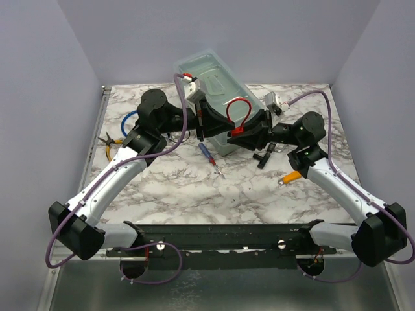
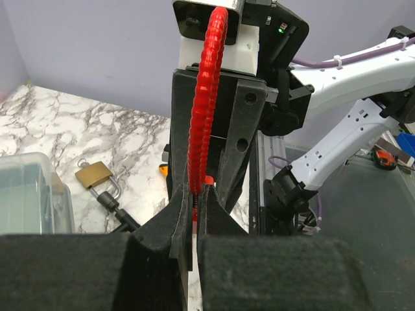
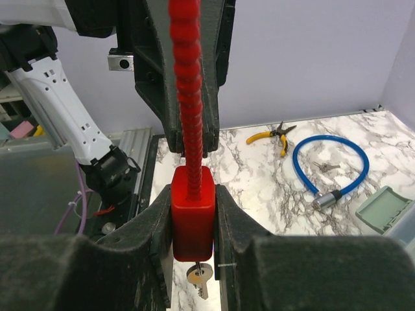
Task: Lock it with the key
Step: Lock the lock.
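Note:
A red cable lock is held in the air between both grippers, over the clear plastic box (image 1: 217, 74). My right gripper (image 3: 192, 194) is shut on its red square body (image 3: 192, 217); a silver key (image 3: 199, 277) hangs from the body's underside. My left gripper (image 2: 194, 194) is shut on the red ribbed cable (image 2: 204, 103), which loops above the body (image 1: 238, 107). The small brass padlock (image 2: 93, 173) with a silver shackle lies on the marble table in the left wrist view, apart from both grippers.
A blue cable lock (image 3: 331, 168) with keys and yellow pliers (image 3: 272, 133) lie at the table's left (image 1: 126, 120). A red-and-blue screwdriver (image 1: 209, 155) and an orange tool handle (image 1: 290, 176) lie in front of the box.

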Available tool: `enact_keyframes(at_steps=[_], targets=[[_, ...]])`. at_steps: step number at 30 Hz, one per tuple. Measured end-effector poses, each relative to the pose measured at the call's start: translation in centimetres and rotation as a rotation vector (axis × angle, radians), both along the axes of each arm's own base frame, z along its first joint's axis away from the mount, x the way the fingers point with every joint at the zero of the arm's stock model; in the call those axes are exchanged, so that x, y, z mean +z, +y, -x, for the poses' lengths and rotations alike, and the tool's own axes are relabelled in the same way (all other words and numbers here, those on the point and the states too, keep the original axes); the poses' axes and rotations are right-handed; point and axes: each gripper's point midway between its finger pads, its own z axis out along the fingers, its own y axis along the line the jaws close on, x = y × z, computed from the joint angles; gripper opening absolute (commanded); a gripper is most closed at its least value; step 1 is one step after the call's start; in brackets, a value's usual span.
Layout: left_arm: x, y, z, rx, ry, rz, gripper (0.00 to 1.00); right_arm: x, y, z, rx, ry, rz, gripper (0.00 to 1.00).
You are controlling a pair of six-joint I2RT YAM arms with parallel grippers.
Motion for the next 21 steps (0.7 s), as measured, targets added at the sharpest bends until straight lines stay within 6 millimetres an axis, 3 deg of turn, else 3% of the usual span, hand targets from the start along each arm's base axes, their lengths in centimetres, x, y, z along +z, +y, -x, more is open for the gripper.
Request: enact_keyframes(at_steps=[9,21], targets=[[-0.3,0.2,-0.1,-0.004,0.009,-0.005,0.0,-0.4,0.2,-0.1,0.005,0.01,0.005,0.0],[-2.5,0.5,-0.8,0.036,0.032,-0.01,0.0,-1.7,0.7,-0.7,0.02,0.079,0.026,0.0]])
